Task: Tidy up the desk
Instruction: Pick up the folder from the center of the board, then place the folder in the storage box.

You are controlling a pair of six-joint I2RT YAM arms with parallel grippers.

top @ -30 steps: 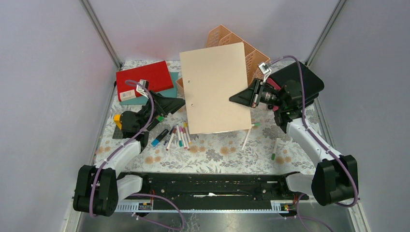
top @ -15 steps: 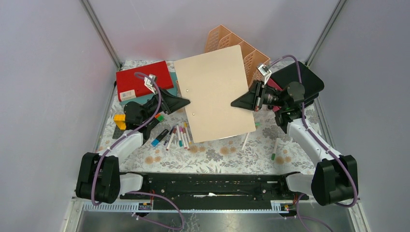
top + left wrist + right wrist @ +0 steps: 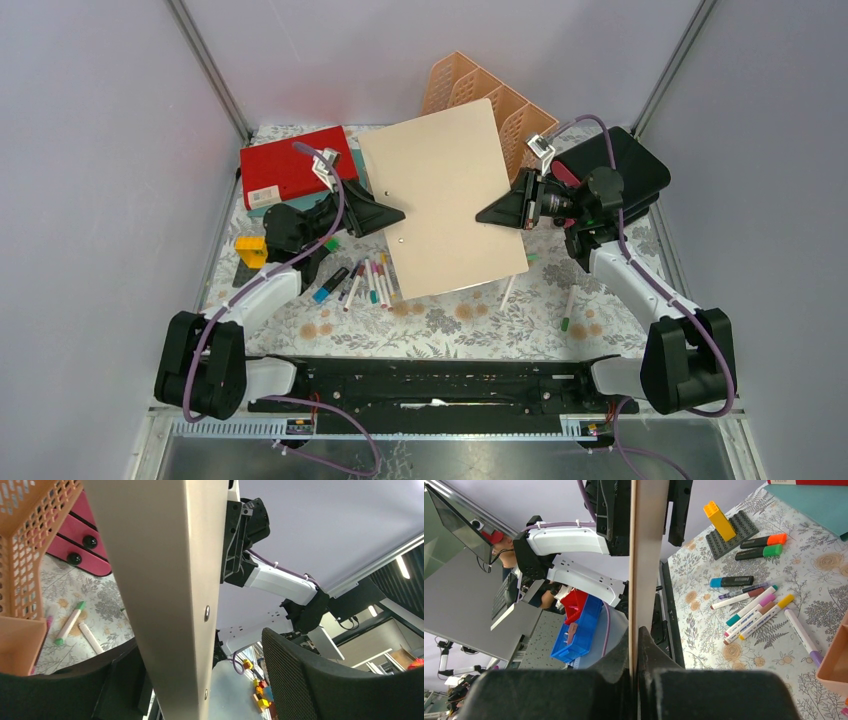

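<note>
**Beige folder held up between both arms**

Top view: the flat beige cardboard folder [image 3: 445, 195] hangs tilted above the floral-cloth desk [image 3: 470, 320], in front of the peach plastic file rack [image 3: 470, 85]. The right gripper [image 3: 482, 213] pinches its right edge and the left gripper [image 3: 398, 213] meets the riveted edge.
Left wrist: the jaws stand apart, straddling that edge with a gap on one side.
Right wrist: the fingers are clamped tight on the board.
The step looks like a handover, so seat the edge deep and centred between the left jaws before closing, and let the right go only after.
</note>
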